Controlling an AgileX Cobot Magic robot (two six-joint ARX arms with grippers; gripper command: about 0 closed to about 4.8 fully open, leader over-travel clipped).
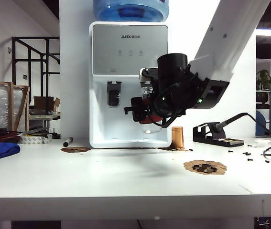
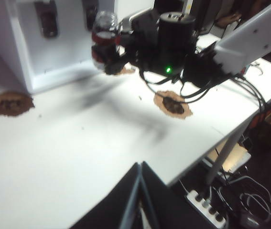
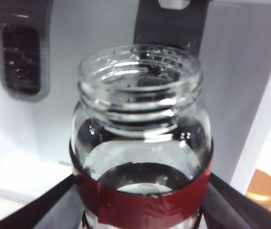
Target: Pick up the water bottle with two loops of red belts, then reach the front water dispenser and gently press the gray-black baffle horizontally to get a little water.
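Right hand [image 3: 140, 200] gripping water bottle [image 3: 140, 138], hiding gray-black baffle [image 3: 171, 26] behind it; left hand [image 2: 140, 191] pressed together, high over counter [image 2: 78, 138].

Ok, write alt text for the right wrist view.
The right gripper holds a clear glass water bottle with a red band upright, its open mouth just below the right-hand gray-black baffle of the white water dispenser. The other paddle and a copper cylinder sit off to either side.
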